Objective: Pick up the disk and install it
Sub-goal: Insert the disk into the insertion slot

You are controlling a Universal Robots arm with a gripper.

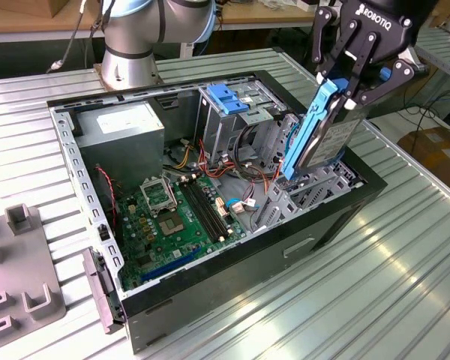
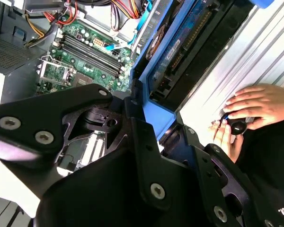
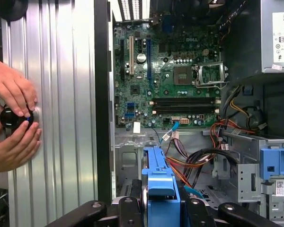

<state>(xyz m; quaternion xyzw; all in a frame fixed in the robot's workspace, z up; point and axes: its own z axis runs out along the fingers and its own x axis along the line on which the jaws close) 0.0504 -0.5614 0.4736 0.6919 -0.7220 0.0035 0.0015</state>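
The disk [image 1: 326, 142], a black drive in bright blue rails, hangs tilted and nearly on end over the drive bay at the exterior view's right end of the open computer case [image 1: 345, 217]. My gripper [image 1: 346, 94] is shut on the disk's upper end, and the lower end dips into the bay opening. In both wrist views the blue rail end sits between my black fingers: the disk [image 2: 180, 52] runs away from my gripper [image 2: 154, 125] in the second wrist view, and the disk [image 3: 160, 182] rises from my gripper [image 3: 161, 210] in the first.
Inside the case lie the motherboard [image 1: 172, 214], a power supply [image 1: 124, 131], coloured cables and a grey cage with a light-blue latch [image 1: 229, 97]. A person's hands [image 3: 14, 118] hold a black knob on the ribbed table. A grey fixture [image 1: 22, 262] stands at the exterior view's left.
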